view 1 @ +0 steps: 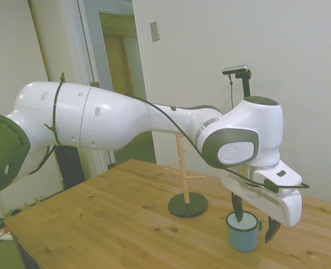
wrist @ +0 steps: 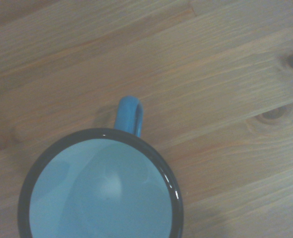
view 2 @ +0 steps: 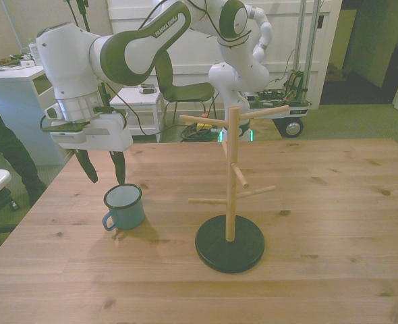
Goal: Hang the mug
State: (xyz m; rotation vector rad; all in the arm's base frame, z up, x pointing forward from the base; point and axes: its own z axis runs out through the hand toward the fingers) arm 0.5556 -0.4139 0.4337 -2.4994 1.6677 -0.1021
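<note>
Mug (view 2: 125, 206) upright on the desk (view 2: 320, 175), at the front view's left of the peg stand (view 2: 231, 189). My end effector (view 2: 103, 169) hangs just above its rim, fingers spread, empty. Risk: a finger clips the rim on descent and tips it, or the handle (wrist: 129, 115) ends up badly oriented for a peg.

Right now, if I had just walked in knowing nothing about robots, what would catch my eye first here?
First, the big white arm stretching over the wooden table, its gripper open just above a small blue mug. The mug stands upright on the table, empty, near the front view's left. Beside it, toward the middle, a wooden peg stand rises from a dark round base, every peg bare.
</note>
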